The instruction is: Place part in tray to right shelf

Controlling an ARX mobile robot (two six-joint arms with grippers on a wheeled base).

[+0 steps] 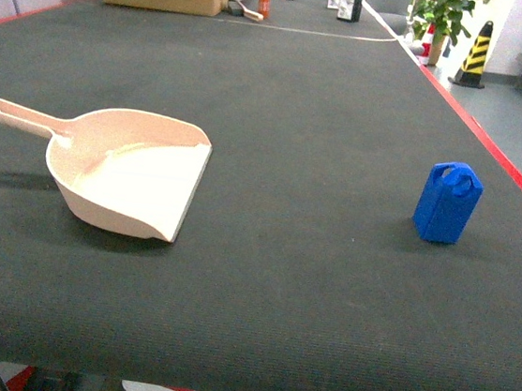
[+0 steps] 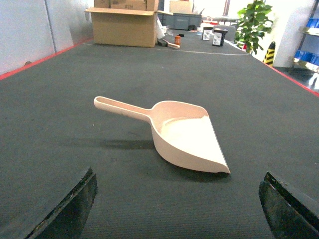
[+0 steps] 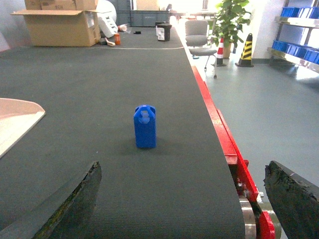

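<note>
Grippers both spread wide and low over the table [image 1: 295,143]: left gripper [image 2: 177,209] faces tray [image 2: 187,137], right gripper [image 3: 182,209] faces part [image 3: 145,127], arms probably level.

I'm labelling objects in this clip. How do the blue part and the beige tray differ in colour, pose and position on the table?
Colour: the part is solid blue; the tray is beige.
Pose: the part stands upright, while the tray lies low and wide, its handle pointing left in the head view.
Position: the part is on the right near the table's red edge; the tray is on the left.
Shared: both rest on the dark mat, untouched by any claw.
</note>
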